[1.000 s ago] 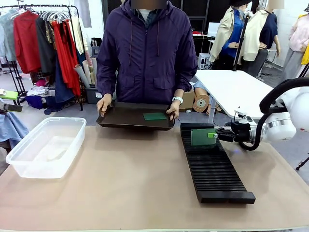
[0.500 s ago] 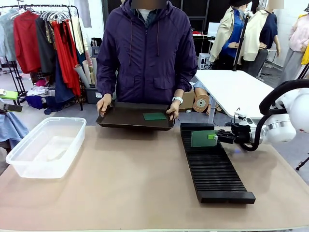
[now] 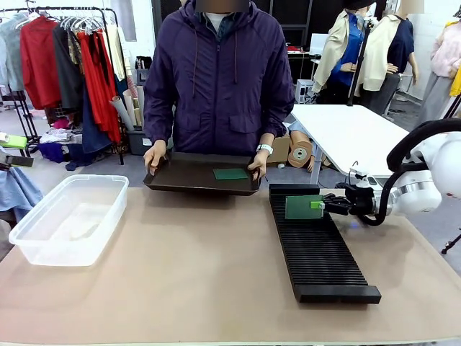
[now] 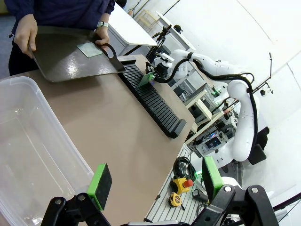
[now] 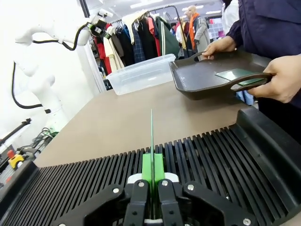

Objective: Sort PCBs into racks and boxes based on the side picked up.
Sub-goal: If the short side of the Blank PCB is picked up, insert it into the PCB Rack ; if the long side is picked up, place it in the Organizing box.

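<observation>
Left gripper [image 4: 155,182]: one, released, its green pads [image 4: 99,185] spread wide with nothing between them. It hangs over the near end of the tub, fingers pointing down and out across the table.

Clear translucent plastic rectangular tub [image 3: 43,249]: one, directly below the left gripper, nothing seen inside it.

Shallow smooth black tray with handles [image 3: 184,175]: one, well to the left of the right gripper and beyond the table's far edge. The person's two hands [image 3: 155,154] grip it, one at each handle.

Thin flat green rectangular PCBs: two. One lies flat on the tray [image 3: 230,174], near the handle closer to the right gripper. The other stands upright [image 3: 302,207], pinched in the right gripper.

Long black rectangular rack with ribbed slots [image 3: 317,252]: one, beneath the right gripper and running from there toward the robot.

Right gripper [image 3: 318,204]: one, clenched on the side edge of the upright PCB. Its arm reaches in level from the right and the fingers point sideways over the rack's far end. The board's lower edge meets the ribs; whether it sits in a slot cannot be told.
</observation>
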`<state>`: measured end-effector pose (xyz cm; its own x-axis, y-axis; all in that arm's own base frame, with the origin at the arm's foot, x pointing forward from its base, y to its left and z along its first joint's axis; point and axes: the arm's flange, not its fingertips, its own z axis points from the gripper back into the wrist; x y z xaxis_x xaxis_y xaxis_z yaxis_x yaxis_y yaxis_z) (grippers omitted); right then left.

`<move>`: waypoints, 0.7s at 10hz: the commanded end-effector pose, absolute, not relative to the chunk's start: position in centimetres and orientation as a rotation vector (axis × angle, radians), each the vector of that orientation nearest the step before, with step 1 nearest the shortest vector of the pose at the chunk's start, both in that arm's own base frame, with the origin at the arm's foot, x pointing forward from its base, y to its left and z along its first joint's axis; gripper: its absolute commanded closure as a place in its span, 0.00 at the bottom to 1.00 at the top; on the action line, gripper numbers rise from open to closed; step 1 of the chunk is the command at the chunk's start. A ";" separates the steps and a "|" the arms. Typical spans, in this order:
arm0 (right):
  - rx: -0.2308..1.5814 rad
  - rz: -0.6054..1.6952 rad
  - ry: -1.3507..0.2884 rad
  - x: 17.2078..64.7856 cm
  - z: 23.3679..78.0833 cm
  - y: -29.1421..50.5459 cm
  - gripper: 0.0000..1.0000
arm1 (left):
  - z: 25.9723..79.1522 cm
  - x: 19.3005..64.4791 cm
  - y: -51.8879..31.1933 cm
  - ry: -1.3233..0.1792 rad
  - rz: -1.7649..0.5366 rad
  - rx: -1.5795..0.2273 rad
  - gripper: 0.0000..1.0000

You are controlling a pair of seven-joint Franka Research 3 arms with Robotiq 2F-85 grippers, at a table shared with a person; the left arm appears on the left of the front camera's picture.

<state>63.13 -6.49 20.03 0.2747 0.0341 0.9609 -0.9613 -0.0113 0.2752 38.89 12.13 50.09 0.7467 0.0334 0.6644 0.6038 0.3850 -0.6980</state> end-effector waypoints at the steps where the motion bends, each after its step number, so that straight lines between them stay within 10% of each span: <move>1: 1.296 1.059 -0.969 63.1 18.5 -6.7 1.00 | 50.3 38.8 12.1 -0.658 -0.394 -1.138 0.00; 7: 1.267 1.034 -1.017 61.8 17.9 -7.0 1.00 | 50.3 38.8 12.1 -0.658 -0.394 -1.138 0.00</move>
<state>62.66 -6.85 19.19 0.2586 0.0149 0.9659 -0.9659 -0.0047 0.2587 38.89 12.13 50.09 0.7467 0.0333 0.6644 0.6038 0.3850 -0.6980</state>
